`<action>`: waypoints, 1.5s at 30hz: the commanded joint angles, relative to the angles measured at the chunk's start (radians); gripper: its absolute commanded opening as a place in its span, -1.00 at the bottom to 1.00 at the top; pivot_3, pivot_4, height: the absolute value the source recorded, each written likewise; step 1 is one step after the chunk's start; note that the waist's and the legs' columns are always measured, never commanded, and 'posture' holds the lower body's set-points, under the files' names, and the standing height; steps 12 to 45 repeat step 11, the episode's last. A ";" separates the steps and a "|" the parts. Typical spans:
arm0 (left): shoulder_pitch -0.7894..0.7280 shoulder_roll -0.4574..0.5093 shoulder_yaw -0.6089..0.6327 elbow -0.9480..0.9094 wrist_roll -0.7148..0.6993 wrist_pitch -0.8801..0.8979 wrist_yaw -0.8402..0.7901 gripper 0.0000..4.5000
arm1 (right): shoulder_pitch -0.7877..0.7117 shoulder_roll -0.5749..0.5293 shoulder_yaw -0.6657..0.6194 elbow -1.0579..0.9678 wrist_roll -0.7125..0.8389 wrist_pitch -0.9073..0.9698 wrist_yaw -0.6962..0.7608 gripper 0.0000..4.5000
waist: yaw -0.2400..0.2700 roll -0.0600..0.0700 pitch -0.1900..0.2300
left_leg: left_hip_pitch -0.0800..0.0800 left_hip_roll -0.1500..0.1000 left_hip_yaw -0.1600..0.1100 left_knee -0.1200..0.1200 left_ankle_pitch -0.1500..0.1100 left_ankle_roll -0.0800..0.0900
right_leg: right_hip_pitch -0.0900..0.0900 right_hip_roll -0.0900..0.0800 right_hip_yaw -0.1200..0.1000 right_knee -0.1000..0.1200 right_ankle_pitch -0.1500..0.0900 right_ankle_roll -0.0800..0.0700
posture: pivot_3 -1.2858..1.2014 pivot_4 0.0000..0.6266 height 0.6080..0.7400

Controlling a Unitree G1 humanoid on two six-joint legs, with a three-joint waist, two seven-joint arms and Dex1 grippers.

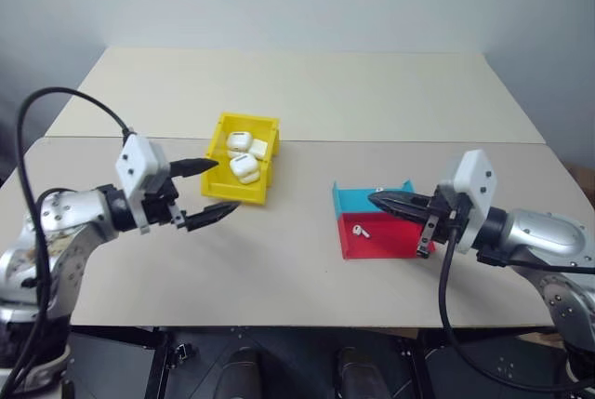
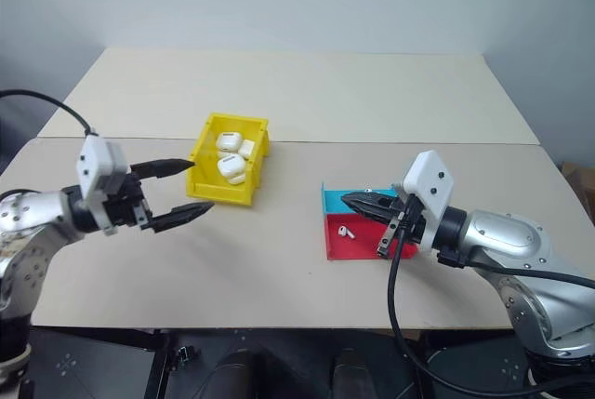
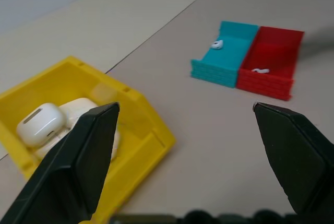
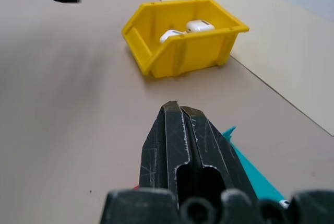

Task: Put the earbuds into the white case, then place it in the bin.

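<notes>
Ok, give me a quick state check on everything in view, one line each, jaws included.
left gripper: jaws wide open, empty, beside the bin
right gripper: jaws shut, over the trays
bin: upright, holds several closed white cases
blue tray: one earbud inside
red tray: one earbud inside

Lying in the bin (image 1: 223, 187), left of centre on the table (image 1: 307, 92): several cases (image 1: 244, 155), touching. Sitting right of centre, well apart from the bin: two joined trays (image 1: 348, 241), the far one holding one earbud (image 3: 217, 44), the near one another (image 1: 362, 230).
</notes>
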 commanded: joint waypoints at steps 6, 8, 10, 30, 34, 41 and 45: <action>0.200 0.063 0.216 -0.227 -0.185 0.078 -0.009 0.98 | 0.049 -0.081 -0.079 0.011 -0.004 -0.074 0.130 -1.00 | -0.002 0.000 0.000 | 0.001 0.000 0.000 0.000 0.000 0.000 | 0.000 0.000 0.000 0.000 0.000 -0.001 | 0.03 -0.52 1.00; 0.227 0.056 0.241 -0.257 -0.203 0.087 0.021 0.98 | 0.057 -0.095 -0.094 0.019 0.000 -0.086 0.161 -1.00 | -0.001 0.000 0.000 | 0.002 0.000 0.000 0.000 0.000 0.000 | 0.001 0.000 0.000 0.000 0.000 -0.001 | 0.03 -0.52 1.00; 0.253 0.058 0.255 -0.277 -0.219 0.090 0.031 0.98 | 0.059 -0.109 -0.100 0.030 0.005 -0.094 0.192 -1.00 | 0.001 0.000 0.000 | 0.002 0.000 0.000 0.000 0.000 0.000 | 0.001 0.000 0.000 0.000 0.000 -0.001 | 0.03 -0.52 1.00; 0.261 0.057 0.258 -0.284 -0.231 0.091 0.034 0.98 | 0.061 -0.115 -0.102 0.036 0.005 -0.100 0.207 -1.00 | 0.001 0.000 0.000 | 0.003 0.000 0.000 0.000 0.000 0.000 | 0.002 0.000 0.001 0.000 0.000 -0.001 | 0.03 -0.52 1.00; 0.261 0.057 0.258 -0.284 -0.231 0.091 0.034 0.98 | 0.061 -0.115 -0.102 0.036 0.005 -0.100 0.207 -1.00 | 0.001 0.000 0.000 | 0.003 0.000 0.000 0.000 0.000 0.000 | 0.002 0.000 0.001 0.000 0.000 -0.001 | 0.03 -0.52 1.00; 0.261 0.057 0.258 -0.284 -0.231 0.091 0.034 0.98 | 0.061 -0.115 -0.102 0.036 0.005 -0.100 0.207 -1.00 | 0.001 0.000 0.000 | 0.003 0.000 0.000 0.000 0.000 0.000 | 0.002 0.000 0.001 0.000 0.000 -0.001 | 0.03 -0.52 1.00; 0.261 0.057 0.258 -0.284 -0.231 0.091 0.034 0.98 | 0.061 -0.115 -0.102 0.036 0.005 -0.100 0.207 -1.00 | 0.001 0.000 0.000 | 0.003 0.000 0.000 0.000 0.000 0.000 | 0.002 0.000 0.001 0.000 0.000 -0.001 | 0.03 -0.52 1.00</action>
